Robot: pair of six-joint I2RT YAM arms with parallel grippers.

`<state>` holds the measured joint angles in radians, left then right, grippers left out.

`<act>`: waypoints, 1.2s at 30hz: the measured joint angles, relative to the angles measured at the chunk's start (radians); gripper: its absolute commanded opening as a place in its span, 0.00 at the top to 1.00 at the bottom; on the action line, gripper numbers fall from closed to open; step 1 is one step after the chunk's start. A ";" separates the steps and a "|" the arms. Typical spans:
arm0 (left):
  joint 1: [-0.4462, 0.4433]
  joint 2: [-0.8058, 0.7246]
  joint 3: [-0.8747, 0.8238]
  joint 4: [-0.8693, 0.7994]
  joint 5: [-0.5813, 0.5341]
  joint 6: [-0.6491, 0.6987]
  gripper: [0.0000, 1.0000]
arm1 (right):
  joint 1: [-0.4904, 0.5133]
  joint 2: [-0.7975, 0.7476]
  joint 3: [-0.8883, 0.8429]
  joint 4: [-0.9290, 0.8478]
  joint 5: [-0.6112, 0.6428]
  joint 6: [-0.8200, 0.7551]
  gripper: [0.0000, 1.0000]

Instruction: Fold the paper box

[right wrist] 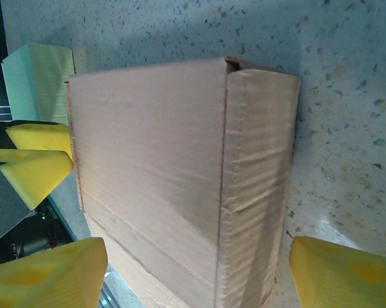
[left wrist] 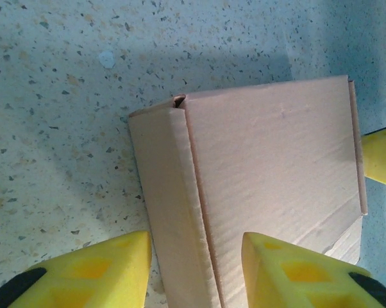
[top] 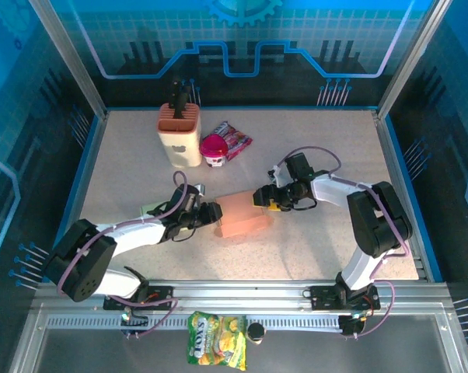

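cardboard: pinkish-brown corrugated paper box [top: 242, 219] sits at the centre of the speckled desk [top: 335, 148], lid down, not yet closed.
left tool: left tool [left wrist: 196, 247] at the box's 9 o'clock, yellow fingers [left wrist: 103, 273] half spread astride one side wall; i cannot tell whether they pinch it or only bracket it.
right tool: right tool [right wrist: 199, 263] at the box's 2 o'clock, spread wide across the opposite end, holding nothing, one finger just clear of the cardboard.
risk, sliding: a push from one side alone would likely skate or twist the light box across the smooth desk.
risk, crushing: a hard squeeze on the thin side wall could buckle it.
risk, springing: the lid may lift if the corner flap is not seated.
left wrist adds: a small open gap at the lid's corner, toward 11 o'clock.
right wrist adds: a pale green block [right wrist: 39, 70] beyond the box at 10 o'clock.
top view adds: both arms' approach lines.
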<state>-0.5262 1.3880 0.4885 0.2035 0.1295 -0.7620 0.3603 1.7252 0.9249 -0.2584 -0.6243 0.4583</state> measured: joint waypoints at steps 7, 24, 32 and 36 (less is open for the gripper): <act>0.000 0.006 -0.020 0.044 0.004 -0.019 0.66 | -0.015 0.018 -0.024 0.057 -0.047 0.032 0.19; 0.002 0.006 -0.071 0.150 0.004 -0.026 0.77 | -0.036 0.027 -0.093 0.190 -0.147 0.085 0.14; 0.009 0.006 -0.087 0.182 0.005 -0.034 0.80 | -0.041 0.037 -0.113 0.248 -0.183 0.101 0.14; 0.016 0.006 -0.106 0.216 0.008 -0.053 0.83 | -0.049 0.027 -0.150 0.315 -0.202 0.121 0.14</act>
<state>-0.5102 1.3941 0.3824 0.4191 0.1371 -0.8154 0.3115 1.7523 0.7753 0.0566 -0.8261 0.5797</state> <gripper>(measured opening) 0.180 0.860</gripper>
